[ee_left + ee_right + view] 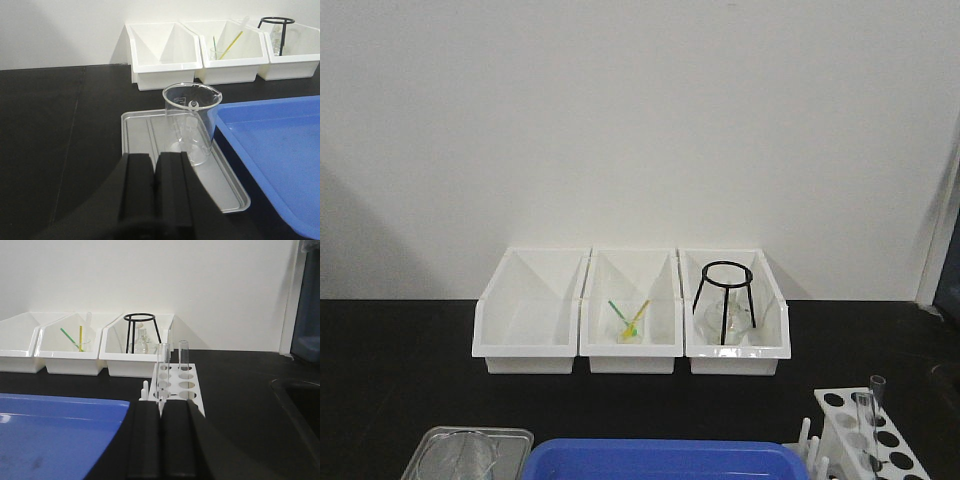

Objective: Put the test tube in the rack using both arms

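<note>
The white rack stands on the black table just beyond my right gripper, and shows at the lower right of the front view. Two clear test tubes stand upright in it: one nearer, one farther; both show in the front view. My right gripper is shut and empty, short of the rack. My left gripper is shut and empty, over the near end of a grey metal tray.
A wide clear beaker stands on the grey tray. A blue tray lies between the arms. Three white bins line the back wall; one holds a black ring stand with a flask, one a small cup with sticks.
</note>
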Available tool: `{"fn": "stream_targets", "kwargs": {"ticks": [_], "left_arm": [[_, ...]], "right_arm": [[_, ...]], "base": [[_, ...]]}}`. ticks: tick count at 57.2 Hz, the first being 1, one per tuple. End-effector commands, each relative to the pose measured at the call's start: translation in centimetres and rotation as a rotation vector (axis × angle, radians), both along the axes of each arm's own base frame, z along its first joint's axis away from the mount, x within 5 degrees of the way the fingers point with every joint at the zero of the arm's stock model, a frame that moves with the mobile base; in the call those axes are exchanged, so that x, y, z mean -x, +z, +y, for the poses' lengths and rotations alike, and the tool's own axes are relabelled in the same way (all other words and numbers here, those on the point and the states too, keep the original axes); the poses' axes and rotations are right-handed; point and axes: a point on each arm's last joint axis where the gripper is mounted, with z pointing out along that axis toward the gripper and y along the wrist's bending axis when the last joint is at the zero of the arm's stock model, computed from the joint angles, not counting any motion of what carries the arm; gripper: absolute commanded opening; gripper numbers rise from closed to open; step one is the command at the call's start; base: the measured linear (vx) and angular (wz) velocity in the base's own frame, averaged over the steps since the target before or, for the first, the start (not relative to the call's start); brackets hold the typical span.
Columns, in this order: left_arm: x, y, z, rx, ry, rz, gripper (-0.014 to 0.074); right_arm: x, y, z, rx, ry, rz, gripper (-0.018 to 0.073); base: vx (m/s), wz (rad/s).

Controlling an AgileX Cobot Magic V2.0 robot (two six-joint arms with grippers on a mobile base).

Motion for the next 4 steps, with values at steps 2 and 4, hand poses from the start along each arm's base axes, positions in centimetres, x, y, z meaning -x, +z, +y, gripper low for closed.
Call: {"fn": "stream_targets", "kwargs": {"ticks": [2, 4], "left_arm": [[0.12, 1.81, 0.01, 0.029, 0.001, -0.12, -0.0007], [0.12, 1.81, 0.01, 0.029, 0.001, -0.12, -0.0007]], "right_arm": [[0.01, 0.09, 0.05, 0.004, 0.006, -0.068, -0.0011], [0.01, 0.1, 0.05, 0.004, 0.006, -0.069, -0.0011]], "base": [[0.0, 0.0], [0.0, 0.0]]}}
